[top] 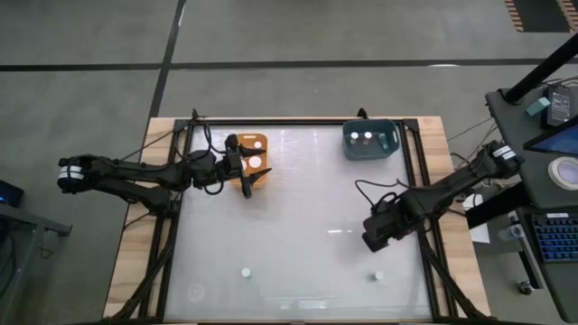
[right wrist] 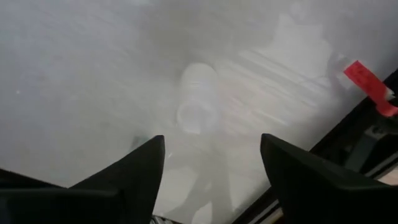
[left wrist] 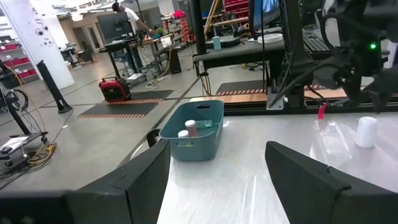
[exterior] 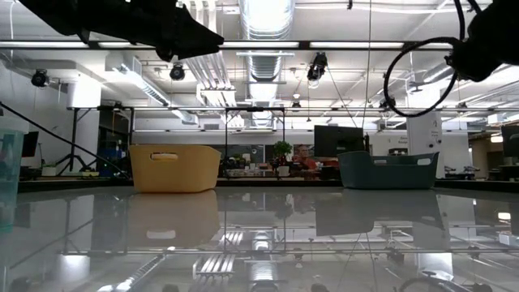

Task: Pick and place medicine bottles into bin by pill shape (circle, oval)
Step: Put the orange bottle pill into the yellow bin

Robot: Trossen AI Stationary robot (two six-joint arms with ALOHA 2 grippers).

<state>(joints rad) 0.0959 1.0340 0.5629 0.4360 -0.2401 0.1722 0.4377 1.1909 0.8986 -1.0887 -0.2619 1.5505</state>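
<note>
My right gripper (top: pixel 376 236) hung with fingers spread and holding nothing above a white-capped bottle (right wrist: pixel 197 116) near the table's (top: pixel 298 217) front right corner. Descending off-centre, a finger could have tipped it. A second bottle (top: pixel 245 271) stood by the front edge. My left gripper (top: pixel 246 171), also spread and empty, waited over the orange bin (top: pixel 257 142); the teal bin (top: pixel 390 144) held two bottles.

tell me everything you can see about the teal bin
The teal bin is a small rectangular tub, apparently plastic, with rounded corners, walls flaring upward and a cut-out handle slot in an end wall. It sits upright and open-topped on the glossy white table near the far right corner. Two white-capped bottles stand inside, one pinkish. No gripper touches it.
</note>
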